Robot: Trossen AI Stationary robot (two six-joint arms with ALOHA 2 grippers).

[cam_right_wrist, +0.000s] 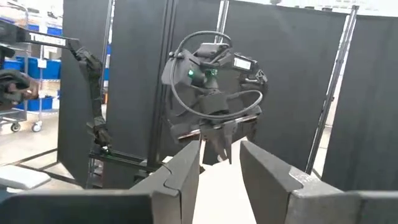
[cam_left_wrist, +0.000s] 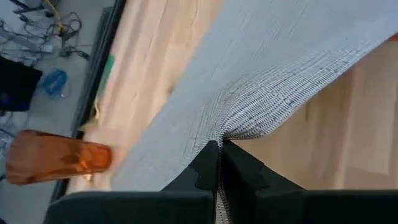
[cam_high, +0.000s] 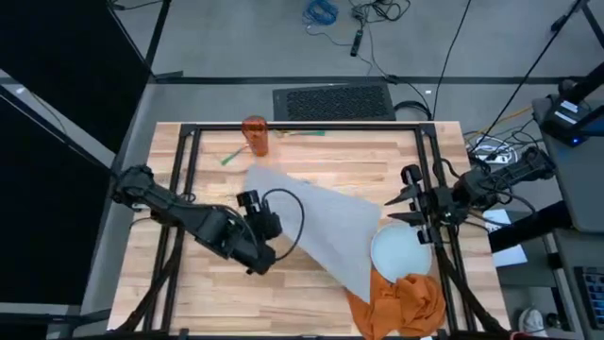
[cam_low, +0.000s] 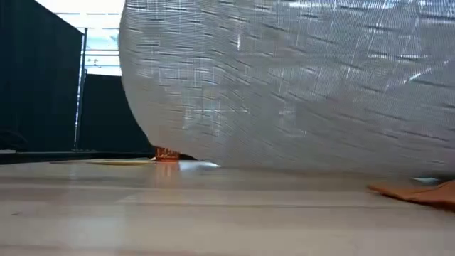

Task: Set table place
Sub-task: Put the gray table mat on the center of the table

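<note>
Placemat (cam_low: 298,85) fills low view, hiding both arms; napkin (cam_low: 419,192) cut off

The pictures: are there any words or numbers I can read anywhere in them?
No, none can be read.
White strip on the far arm in the right wrist view: has marks like letters, too blurred to read.
Placemat, orange cup, plate and napkin: no writing.

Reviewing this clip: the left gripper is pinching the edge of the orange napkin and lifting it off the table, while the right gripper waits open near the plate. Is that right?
Not quite. The left gripper is shut on the grey placemat, not the orange napkin, which lies bunched at the table's near edge. The left wrist view shows the woven mat pinched between the fingers. The rest holds: the right gripper waits open near the plate.
</note>
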